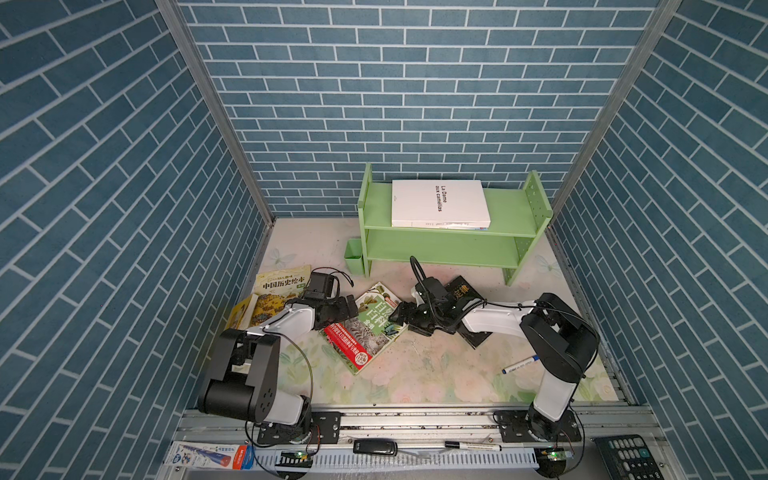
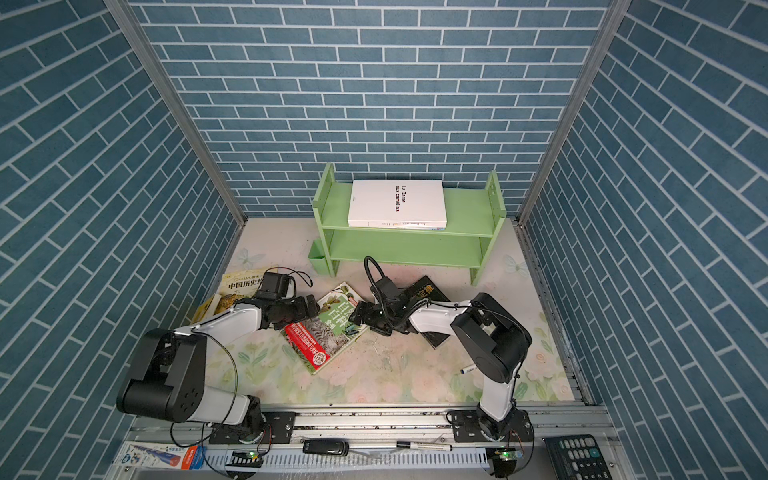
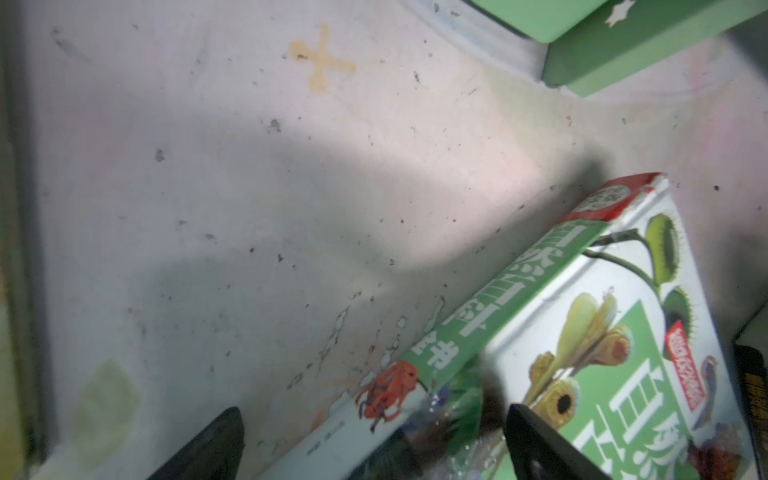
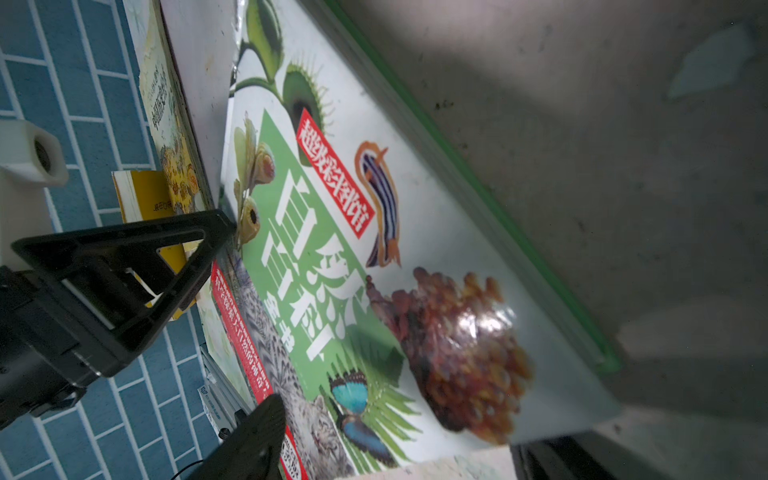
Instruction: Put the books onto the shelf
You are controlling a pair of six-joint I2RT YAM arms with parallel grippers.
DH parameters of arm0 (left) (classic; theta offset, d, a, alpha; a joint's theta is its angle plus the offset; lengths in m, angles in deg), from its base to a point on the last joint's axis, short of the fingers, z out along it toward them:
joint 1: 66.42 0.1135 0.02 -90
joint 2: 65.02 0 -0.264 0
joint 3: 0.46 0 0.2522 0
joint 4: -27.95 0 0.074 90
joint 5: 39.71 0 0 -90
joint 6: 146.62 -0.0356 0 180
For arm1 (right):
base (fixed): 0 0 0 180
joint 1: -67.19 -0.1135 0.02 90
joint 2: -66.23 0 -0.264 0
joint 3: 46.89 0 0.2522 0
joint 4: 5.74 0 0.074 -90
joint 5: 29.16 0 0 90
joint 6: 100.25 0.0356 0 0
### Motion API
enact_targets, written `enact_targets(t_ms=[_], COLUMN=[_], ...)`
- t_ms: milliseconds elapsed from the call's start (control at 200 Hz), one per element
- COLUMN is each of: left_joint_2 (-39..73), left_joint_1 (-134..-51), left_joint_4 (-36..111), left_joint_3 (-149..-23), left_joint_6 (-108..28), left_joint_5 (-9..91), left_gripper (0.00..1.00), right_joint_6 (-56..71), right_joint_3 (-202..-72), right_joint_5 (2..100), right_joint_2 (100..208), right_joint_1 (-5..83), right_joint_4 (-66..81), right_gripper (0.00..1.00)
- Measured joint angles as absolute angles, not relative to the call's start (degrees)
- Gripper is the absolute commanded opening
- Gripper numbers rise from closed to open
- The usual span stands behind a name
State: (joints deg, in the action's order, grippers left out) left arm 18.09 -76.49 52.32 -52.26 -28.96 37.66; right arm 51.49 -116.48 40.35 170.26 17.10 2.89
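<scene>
The green botanical book (image 1: pixel 365 332) (image 2: pixel 328 336) lies askew in the middle of the table. My left gripper (image 1: pixel 352 306) (image 2: pixel 312 308) (image 3: pixel 374 415) is open over its spine edge, one finger on the mat and one over the cover. On the opposite edge my right gripper (image 1: pixel 397 318) (image 2: pixel 355 316) (image 4: pixel 395 432) also stands open, with the book (image 4: pixel 415 249) between its fingers. Two yellow books (image 1: pixel 282 282) overlap at the left. A black book (image 1: pixel 461 289) lies partly under the right arm. The white book (image 1: pixel 440 203) rests on the top tier of the green shelf (image 1: pixel 449 247).
A small green cup-box (image 1: pixel 354 257) hangs on the shelf's left side. A blue-capped marker pen (image 1: pixel 519 365) lies near the right arm's base. Blue brick walls close in three sides. Along the front rail lie a keypad (image 1: pixel 627 457), a black device (image 1: pixel 374 446) and another pen (image 1: pixel 473 446).
</scene>
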Motion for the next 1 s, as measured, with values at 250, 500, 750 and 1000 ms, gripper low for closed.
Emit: enact_targets(t_ms=[250,500,750,1000], left_joint_2=[14.11,0.12,-9.69,-3.24], left_joint_1=[-77.67,-91.22,-95.64,-95.7], left_joint_4=[47.67,49.81,55.58,59.23], left_joint_3=[-47.24,-37.99,-38.3,-38.45], left_joint_6=[-28.72,-21.2,-16.46,-14.99], left_joint_5=[32.4,26.95,26.89,28.97], left_gripper=[1.0,1.0,1.0,1.0], right_joint_6=[51.45,49.09,43.73,43.23], right_joint_3=[-119.48,-120.28,-126.08,-122.45], right_joint_5=[40.65,41.13,43.54,44.76], right_joint_2=[172.95,172.95,170.78,167.57], right_joint_1=[18.26,23.62,26.37,25.74], right_joint_4=[1.97,3.0,9.84,12.53], right_gripper=[0.83,0.83,0.84,0.83])
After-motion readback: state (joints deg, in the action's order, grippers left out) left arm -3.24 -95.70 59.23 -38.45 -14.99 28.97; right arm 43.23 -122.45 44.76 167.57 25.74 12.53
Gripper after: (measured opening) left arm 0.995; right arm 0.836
